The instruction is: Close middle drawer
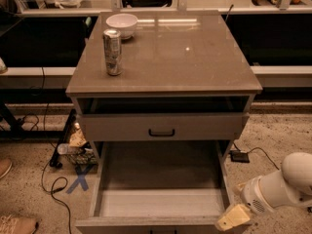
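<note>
The middle drawer (pixel 161 201) of the grey cabinet is pulled far out toward the camera, and its pale grey inner floor shows empty. Its low front panel (pixel 146 224) lies at the bottom edge of the view. My gripper (pixel 234 217), with pale yellow finger pads on a white arm (pixel 287 182), is low at the right, right by the drawer's right front corner. I cannot tell whether it touches the front panel.
The drawer above (pixel 161 126), with a black bar handle, stands slightly out under the cabinet top (pixel 195 57). A drink can (pixel 113 51) and a white bowl (pixel 122 22) stand on top. On the floor are cables (pixel 53 184), a blue tape cross (pixel 80 179), shoes (pixel 17 224) and a power adapter (pixel 240 156).
</note>
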Controlling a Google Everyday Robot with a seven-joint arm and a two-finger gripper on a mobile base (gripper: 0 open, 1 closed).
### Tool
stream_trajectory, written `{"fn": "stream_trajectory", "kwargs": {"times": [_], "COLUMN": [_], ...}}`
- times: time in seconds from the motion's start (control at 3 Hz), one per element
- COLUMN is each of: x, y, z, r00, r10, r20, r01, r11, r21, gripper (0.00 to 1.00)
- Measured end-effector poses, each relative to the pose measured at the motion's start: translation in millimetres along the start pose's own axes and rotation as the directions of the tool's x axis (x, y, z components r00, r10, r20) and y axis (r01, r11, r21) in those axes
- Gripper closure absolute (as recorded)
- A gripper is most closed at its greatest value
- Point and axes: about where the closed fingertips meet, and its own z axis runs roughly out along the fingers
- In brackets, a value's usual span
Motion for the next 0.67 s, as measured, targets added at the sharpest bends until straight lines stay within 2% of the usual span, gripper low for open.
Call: {"fn": "stream_trajectory", "kwargs": {"times": [0.67], "x": [0.4], "y": [1.0], "z": [2.5], "r00": [1.0], "r10": [-0.001], "r20": [-0.003], "r01": [0.001], "r11": [1.0], "r21": [-0.005], "gripper": [0.66]}}
